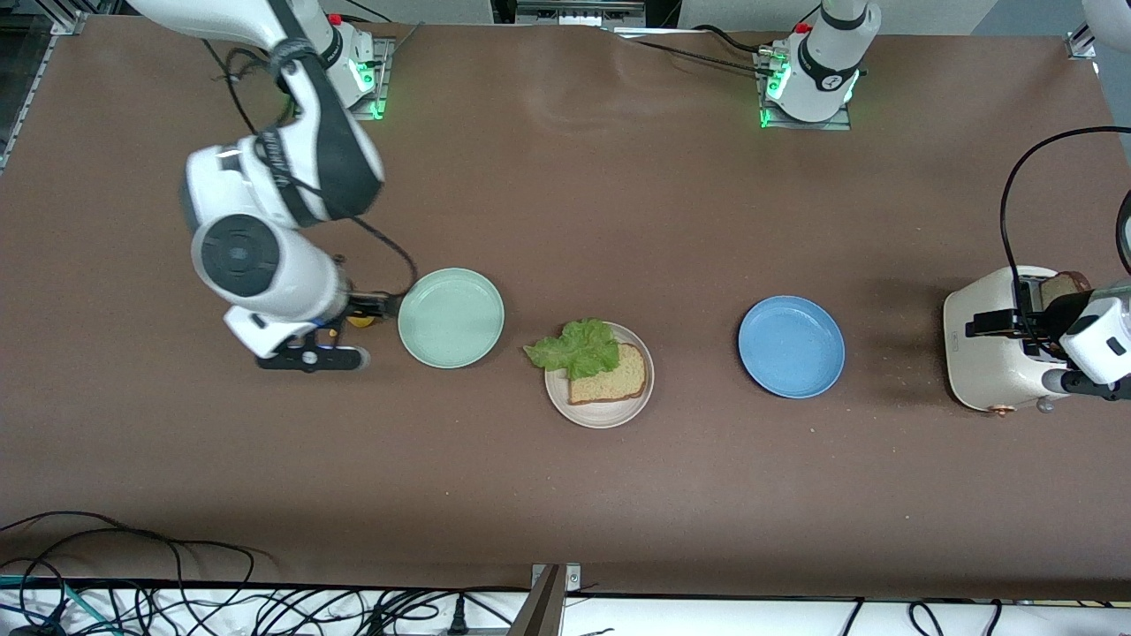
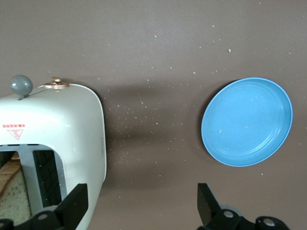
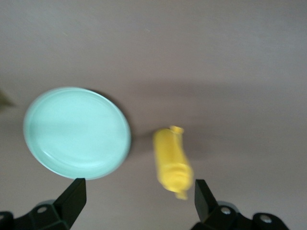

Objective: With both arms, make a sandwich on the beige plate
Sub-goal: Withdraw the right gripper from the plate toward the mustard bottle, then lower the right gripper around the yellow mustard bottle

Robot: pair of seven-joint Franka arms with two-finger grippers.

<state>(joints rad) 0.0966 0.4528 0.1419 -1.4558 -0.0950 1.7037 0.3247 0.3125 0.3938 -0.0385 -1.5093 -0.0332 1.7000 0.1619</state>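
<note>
Black fingers of our right pincer (image 3: pixel 136 201) are standing spread wide with nothing between them, hovering over a yellow bottle (image 3: pixel 171 162) that is lying on its side on the brown bench (image 1: pixel 565 495), just beside the mint-green plate (image 1: pixel 451 317) on the side toward the right arm's end. In the front view we are seeing only a sliver of that bottle peeking out under the right wrist. Our left pincer (image 2: pixel 141 203) is likewise spread open and gripping nothing, hanging over the edge of a white toaster (image 1: pixel 994 349) at the left arm's end of the bench; through the left wrist view we are looking down into a slot where a slice of bread (image 2: pixel 10 196) is sitting, and its brown crust (image 1: pixel 1071 283) is poking up from the toaster in the front view. Crumbs are scattered over the bench between the toaster and the blue plate (image 1: pixel 791 345), which is lying bare. Near the middle of the bench, between the mint-green and blue plates and a little nearer the front camera, the beige plate (image 1: pixel 601 413) is carrying one bread slice (image 1: pixel 610 380) lying flat, with a ruffled lettuce leaf (image 1: pixel 576 347) resting on its edge and spilling over the plate's rim toward the mint-green plate.
</note>
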